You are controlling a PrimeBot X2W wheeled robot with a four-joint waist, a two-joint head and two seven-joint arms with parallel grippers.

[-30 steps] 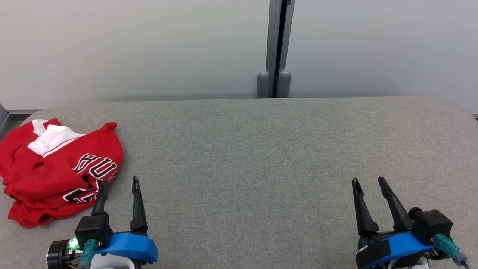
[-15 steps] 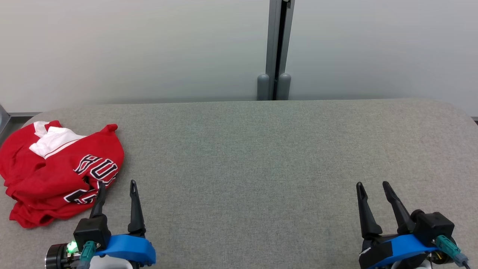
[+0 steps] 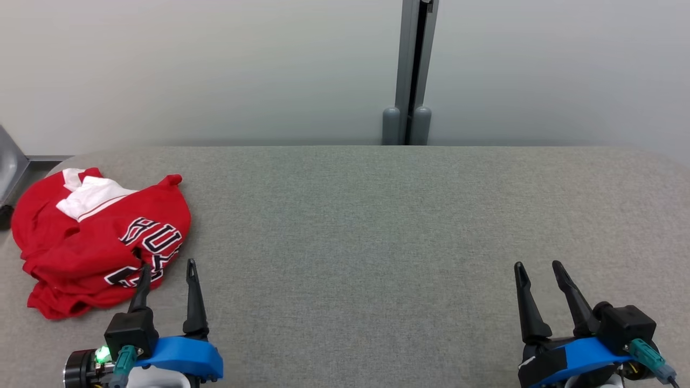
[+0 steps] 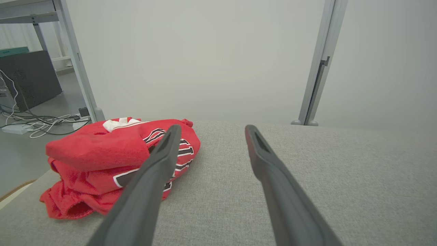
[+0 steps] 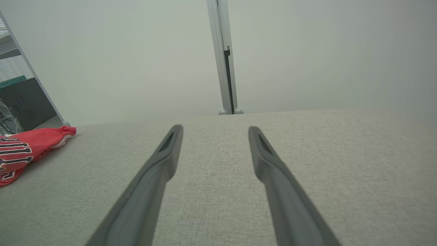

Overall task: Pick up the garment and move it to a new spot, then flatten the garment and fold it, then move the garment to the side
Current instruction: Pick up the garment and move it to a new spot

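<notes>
Red garment (image 3: 102, 237) lay crumpled at table's (image 3: 377, 215) left edge; left gripper (image 3: 168, 267) and right gripper (image 3: 537, 266) both spread wide, holding nothing.

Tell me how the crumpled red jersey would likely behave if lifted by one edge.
Probably floppy: the red jersey lies in soft crumpled folds, so it should drape and unfurl. Pushed across the grey fabric-covered table, it would likely bunch rather than slide.

A: Work surface?
B: Grey fabric-covered table (image 3: 377, 215), far corners rounded. Pale wall panels (image 3: 215, 64) stood behind it, a grey post (image 3: 414, 54) between them.
A: Left side?
B: A metal frame leg (image 4: 76, 65) and a dark cabinet (image 4: 30, 78) stood there. Cables (image 4: 41, 121) lay tangled on the floor (image 4: 20, 160) by a white power strip (image 4: 13, 129).
</notes>
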